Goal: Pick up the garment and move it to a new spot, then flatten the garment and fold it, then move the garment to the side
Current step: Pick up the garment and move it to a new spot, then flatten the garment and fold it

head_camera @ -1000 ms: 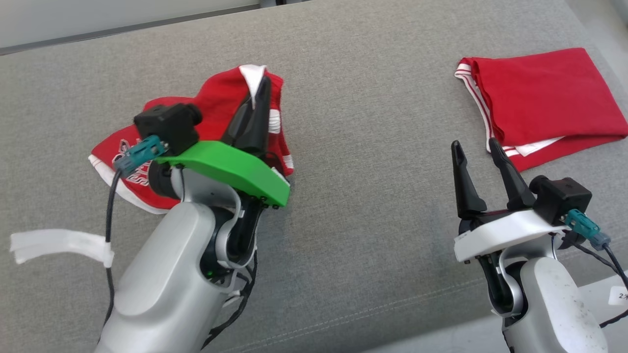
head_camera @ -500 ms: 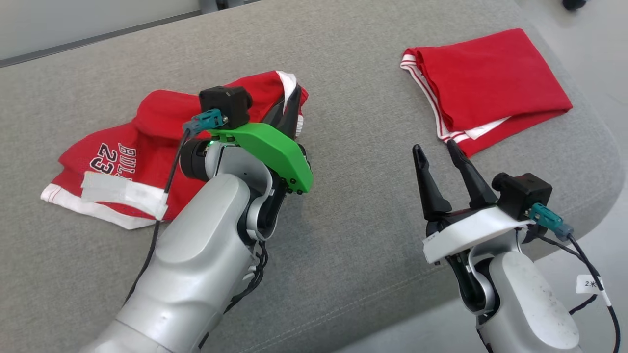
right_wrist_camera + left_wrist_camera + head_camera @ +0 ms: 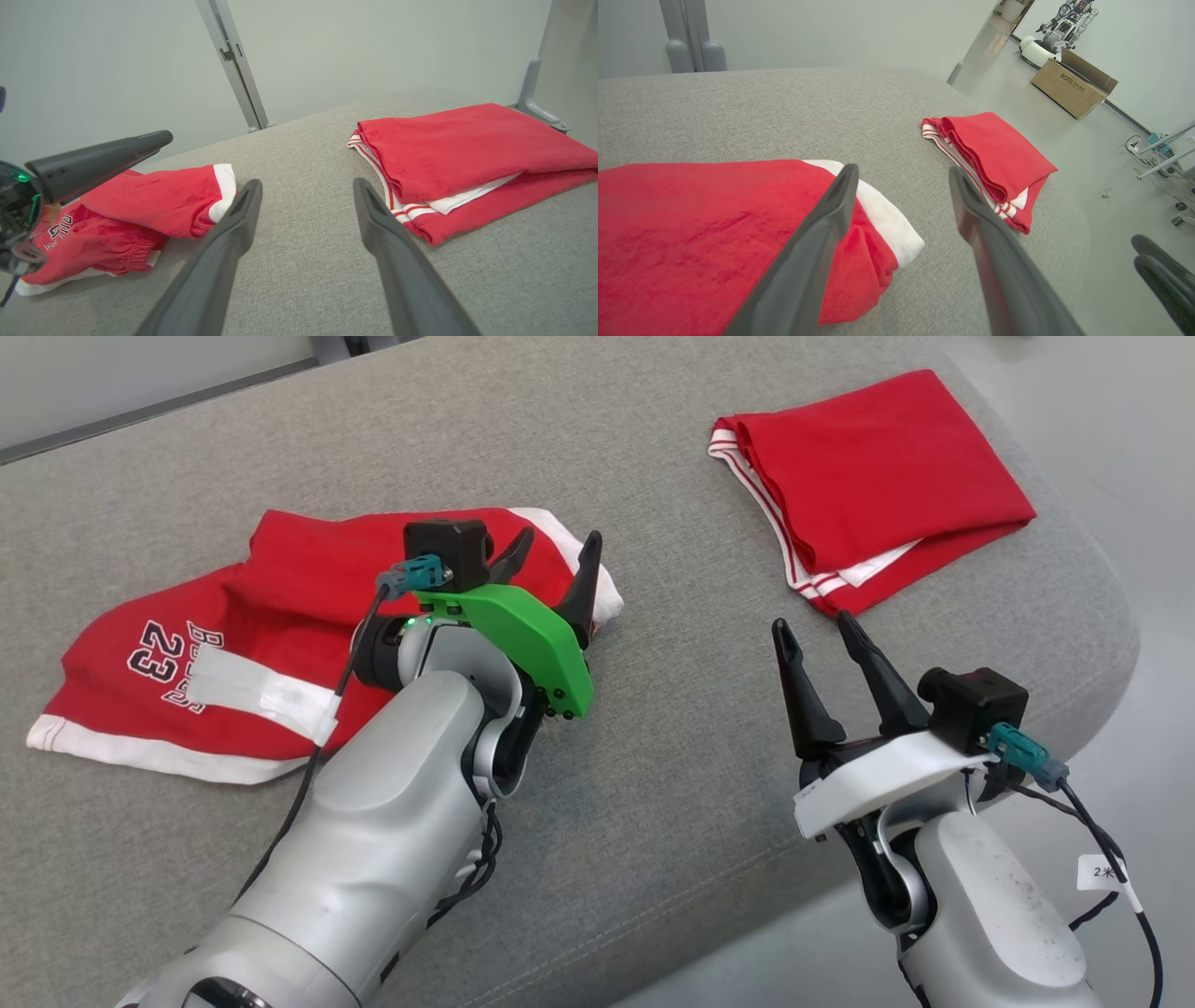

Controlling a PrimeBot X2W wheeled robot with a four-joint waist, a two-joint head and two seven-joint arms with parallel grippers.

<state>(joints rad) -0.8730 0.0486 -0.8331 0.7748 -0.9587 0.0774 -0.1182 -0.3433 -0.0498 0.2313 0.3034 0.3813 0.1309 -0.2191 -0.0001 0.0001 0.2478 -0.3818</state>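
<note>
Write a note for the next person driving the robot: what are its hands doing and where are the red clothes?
Left gripper: open, empty, at the white-trimmed corner of the number 23 garment.
Right gripper: open, empty, above the grey cushion.
The number 23 garment lies rumpled at the left; a folded red garment sits far right.
Done, it seems: garment set down. Left: flatten, fold, move aside.

Folded red cloth (image 3: 878,476) on grey upholstered surface (image 3: 672,747), cardboard box (image 3: 1073,88) on floor (image 3: 1087,140) beyond, grey wall post (image 3: 233,65)
</note>
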